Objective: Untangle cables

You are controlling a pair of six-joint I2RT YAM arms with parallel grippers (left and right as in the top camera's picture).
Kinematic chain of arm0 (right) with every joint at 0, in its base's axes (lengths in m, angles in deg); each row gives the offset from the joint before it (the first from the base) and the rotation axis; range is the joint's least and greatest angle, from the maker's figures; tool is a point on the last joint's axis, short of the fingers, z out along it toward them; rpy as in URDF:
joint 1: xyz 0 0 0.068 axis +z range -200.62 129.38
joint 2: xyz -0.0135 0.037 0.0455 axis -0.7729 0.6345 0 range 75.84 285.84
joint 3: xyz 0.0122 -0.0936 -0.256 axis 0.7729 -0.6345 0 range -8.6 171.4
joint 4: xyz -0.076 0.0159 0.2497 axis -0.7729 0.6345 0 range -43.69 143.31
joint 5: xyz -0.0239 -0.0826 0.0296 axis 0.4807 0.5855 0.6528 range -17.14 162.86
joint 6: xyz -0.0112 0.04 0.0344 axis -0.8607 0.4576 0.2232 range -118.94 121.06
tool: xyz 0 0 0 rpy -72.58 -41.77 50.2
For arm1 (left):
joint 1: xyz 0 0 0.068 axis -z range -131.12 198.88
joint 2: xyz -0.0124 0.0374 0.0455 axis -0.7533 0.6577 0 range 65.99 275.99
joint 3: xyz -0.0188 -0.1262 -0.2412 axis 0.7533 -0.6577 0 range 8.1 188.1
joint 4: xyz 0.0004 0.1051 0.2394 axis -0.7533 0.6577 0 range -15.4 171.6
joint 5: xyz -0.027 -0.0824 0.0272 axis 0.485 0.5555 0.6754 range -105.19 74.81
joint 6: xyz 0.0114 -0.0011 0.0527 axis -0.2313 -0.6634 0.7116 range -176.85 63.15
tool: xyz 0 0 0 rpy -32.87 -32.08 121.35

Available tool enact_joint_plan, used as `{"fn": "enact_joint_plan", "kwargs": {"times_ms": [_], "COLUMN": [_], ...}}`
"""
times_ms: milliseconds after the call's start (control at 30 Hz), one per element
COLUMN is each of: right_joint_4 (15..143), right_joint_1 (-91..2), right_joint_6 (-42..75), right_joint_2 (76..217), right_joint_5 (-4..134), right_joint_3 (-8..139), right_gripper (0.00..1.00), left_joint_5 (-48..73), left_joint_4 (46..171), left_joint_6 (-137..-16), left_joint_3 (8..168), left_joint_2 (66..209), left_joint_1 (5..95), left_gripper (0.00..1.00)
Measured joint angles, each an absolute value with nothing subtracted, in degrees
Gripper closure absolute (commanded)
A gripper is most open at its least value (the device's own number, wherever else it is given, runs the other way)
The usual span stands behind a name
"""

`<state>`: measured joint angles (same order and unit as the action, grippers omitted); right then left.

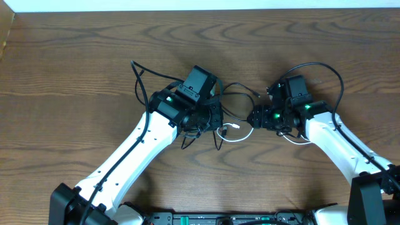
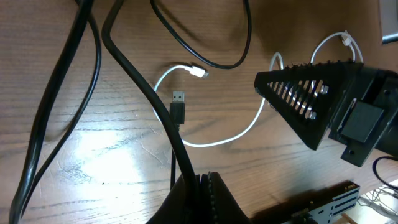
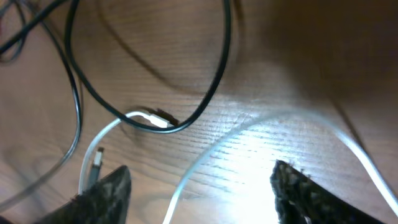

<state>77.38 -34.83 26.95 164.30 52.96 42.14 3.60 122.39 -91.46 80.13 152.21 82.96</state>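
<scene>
A white cable [image 1: 236, 136] lies on the table between my two grippers. Thin black cables [image 1: 234, 94] loop just behind it. My left gripper [image 2: 202, 182] is shut on a black cable [image 2: 155, 106] that runs up and away to the left. It shows in the overhead view [image 1: 215, 119] too. A black USB plug [image 2: 178, 107] and the white cable's plug [image 2: 199, 73] lie just ahead of it. My right gripper [image 3: 202, 171] is open, and the white cable [image 3: 193, 174] runs on the table between its fingers. It also shows in the overhead view [image 1: 255, 117].
The wooden table [image 1: 75, 69] stretches all around, with a pale wall edge at the back. Black cords trail left of the left arm [image 1: 139, 87]. The right arm's own thick cable [image 1: 334, 75] arcs behind it. The right gripper's finger [image 2: 311, 99] shows in the left wrist view.
</scene>
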Motion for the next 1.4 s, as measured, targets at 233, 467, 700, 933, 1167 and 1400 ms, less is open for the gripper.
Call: {"fn": "enact_joint_plan", "kwargs": {"times_ms": [233, 467, 700, 933, 1167, 1400], "right_joint_4": [78.5, 78.3, 78.2, 78.5, 89.5, 99.0], "right_joint_1": [-31.5, -28.9, -28.0, -28.8, -39.0, -54.2], "right_joint_6": [39.2, 45.3, 46.7, 41.1, 31.7, 23.0], "right_joint_2": [164.3, 164.3, 164.3, 164.3, 164.5, 164.5], "right_joint_5": [56.9, 61.7, 65.6, 74.9, 87.2, 92.5], "right_joint_3": [41.9, 41.5, 41.5, 41.5, 48.5, 66.7], "right_gripper": [0.5, 0.78, 0.99, 0.99, 0.99, 0.99], "left_joint_5": [2.9, 2.8, 2.7, 1.3, -3.7, -5.7], "left_joint_4": [122.4, 123.0, 123.7, 124.4, 127.5, 127.9], "left_joint_6": [-91.3, -91.3, -91.1, -90.8, -90.1, -89.9], "left_joint_3": [80.1, 80.1, 80.1, 80.1, 80.1, 80.1], "left_joint_2": [152.2, 152.2, 152.2, 152.2, 152.2, 152.2], "left_joint_1": [83.0, 83.0, 83.0, 83.0, 83.0, 83.0], "left_gripper": [0.92, 0.92, 0.92, 0.92, 0.92, 0.92]}}
